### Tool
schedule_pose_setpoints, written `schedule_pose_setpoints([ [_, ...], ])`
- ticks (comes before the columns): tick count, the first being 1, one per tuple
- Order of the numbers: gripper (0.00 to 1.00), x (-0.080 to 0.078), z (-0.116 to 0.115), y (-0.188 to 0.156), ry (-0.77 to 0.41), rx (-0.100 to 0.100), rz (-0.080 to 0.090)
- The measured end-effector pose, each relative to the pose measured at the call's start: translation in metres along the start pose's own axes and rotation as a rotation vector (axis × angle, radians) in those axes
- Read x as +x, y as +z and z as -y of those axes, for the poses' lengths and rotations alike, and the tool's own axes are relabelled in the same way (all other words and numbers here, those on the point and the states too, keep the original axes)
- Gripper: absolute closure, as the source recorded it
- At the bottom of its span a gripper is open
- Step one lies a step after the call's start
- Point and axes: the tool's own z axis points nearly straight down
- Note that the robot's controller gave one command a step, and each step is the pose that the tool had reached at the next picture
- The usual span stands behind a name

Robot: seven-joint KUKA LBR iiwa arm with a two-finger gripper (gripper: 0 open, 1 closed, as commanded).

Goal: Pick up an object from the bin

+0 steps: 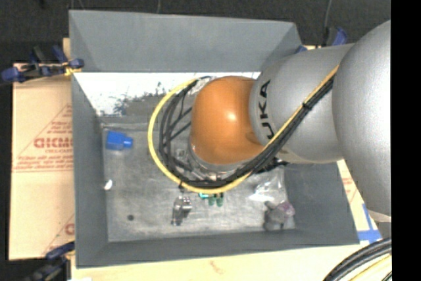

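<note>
My gripper [198, 176] shows as a dark metal body under the lower edge of the orange cover, over the middle of the bin floor. Just below it lies a small green and black thing [212, 198]. A small grey metal piece [179, 210] lies a little further left, towards the bin's front wall. A crumpled clear plastic bag [270, 190] sits to the right of the gripper, with a grey-purple lump [279, 216] in front of it.
A blue cap-like thing [118, 140] lies by the left wall, and a tiny white scrap [108, 185] below it. The arm and its cover hang over the bin's right and back half; yellow and black cables loop round the cover.
</note>
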Motion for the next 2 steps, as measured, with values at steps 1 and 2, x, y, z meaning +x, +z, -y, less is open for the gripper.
schedule_pose_setpoints([
  [1, 0.00, -0.101, -0.042, 0.072, -0.088, 0.000, 0.015],
  [2, 0.00, -0.153, -0.101, 0.040, 0.074, -0.004, 0.013],
])
